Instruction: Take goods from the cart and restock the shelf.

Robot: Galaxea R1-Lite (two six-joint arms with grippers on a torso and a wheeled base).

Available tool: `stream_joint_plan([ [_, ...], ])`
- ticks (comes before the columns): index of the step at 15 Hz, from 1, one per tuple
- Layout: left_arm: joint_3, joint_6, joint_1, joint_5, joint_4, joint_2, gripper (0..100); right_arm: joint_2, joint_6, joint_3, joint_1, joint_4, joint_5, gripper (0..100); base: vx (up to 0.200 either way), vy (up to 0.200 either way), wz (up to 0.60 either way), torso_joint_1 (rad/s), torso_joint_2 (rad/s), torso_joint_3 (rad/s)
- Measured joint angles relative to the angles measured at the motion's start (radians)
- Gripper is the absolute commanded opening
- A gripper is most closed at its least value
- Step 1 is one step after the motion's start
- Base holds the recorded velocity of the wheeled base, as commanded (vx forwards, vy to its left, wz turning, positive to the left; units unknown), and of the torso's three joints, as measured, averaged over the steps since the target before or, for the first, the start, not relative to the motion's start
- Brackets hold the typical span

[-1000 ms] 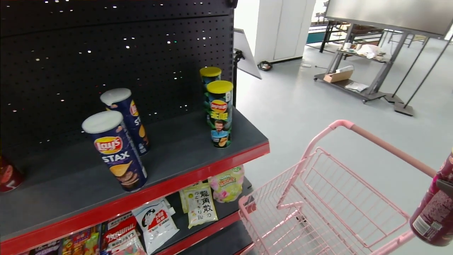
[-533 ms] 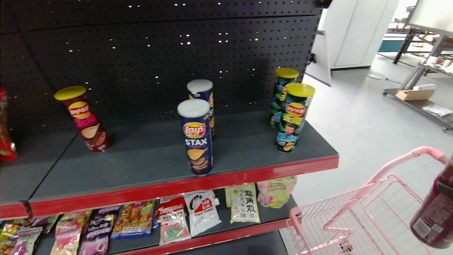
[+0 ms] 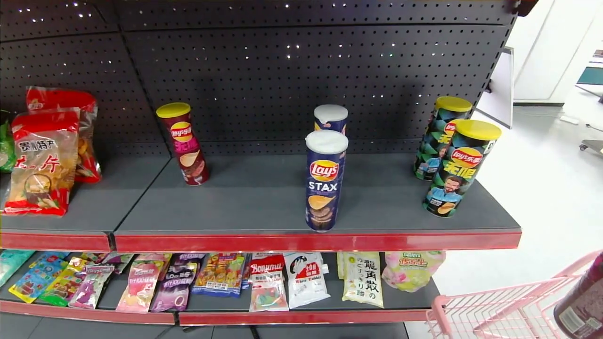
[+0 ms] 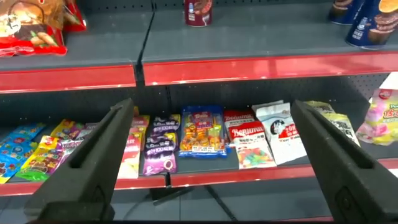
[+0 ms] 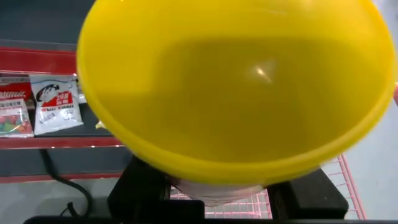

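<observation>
The maroon can (image 3: 582,306) hangs low and well to the right of the blue can (image 3: 324,181), beside the pink cart (image 3: 499,301) and below shelf level. The right pincer (image 5: 227,196) is clamped on its body, the yellow lid (image 5: 236,81) facing the wrist camera. And the view has swung: a second ago it looked at the cart, now it looks square at the shelf (image 3: 264,197). That's the camera turning, not the goods moving. My read is that the pick is done and placing comes next. A twin can (image 3: 183,143) stands left of the blue can and further back, with bare shelf in front of it, a likely home. Two green cans (image 3: 459,167) stand to the blue can's right. The left pincer (image 4: 211,124) is spread wide and holds nothing, below the blue can's level, facing the snack bags (image 4: 199,127).
</observation>
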Motion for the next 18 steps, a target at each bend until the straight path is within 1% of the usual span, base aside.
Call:
stream_joint_plan([
  [3,0.000,0.000,0.000,0.000,0.000,0.000,100,-0.146,-0.002,0.063,0.000,0.004,0.077,0,0.000,0.000,0.00,0.000,0.00,0.000],
  [4,0.000,0.000,0.000,0.000,0.000,0.000,100,-0.204,-0.004,0.092,0.001,0.008,0.114,0,0.000,0.200,0.00,0.002,0.00,0.007],
  [6,0.000,0.000,-0.001,0.000,0.000,0.000,100,-0.301,-0.005,0.148,-0.001,0.012,0.152,0,0.000,0.200,0.00,-0.015,0.00,0.007],
  [9,0.000,0.000,-0.001,0.000,0.001,0.000,100,-0.377,-0.005,0.180,-0.003,0.014,0.159,0,0.000,0.200,0.00,0.012,0.00,0.002],
  [16,0.000,0.001,0.000,0.000,0.000,0.000,100,-0.409,-0.005,0.187,-0.003,0.014,0.162,0,0.000,0.200,0.00,-0.004,0.01,0.001],
  [18,0.000,0.001,0.000,0.000,0.000,0.000,100,-0.411,-0.005,0.191,-0.002,0.014,0.162,0,0.200,0.200,0.00,0.002,0.00,0.000],
])
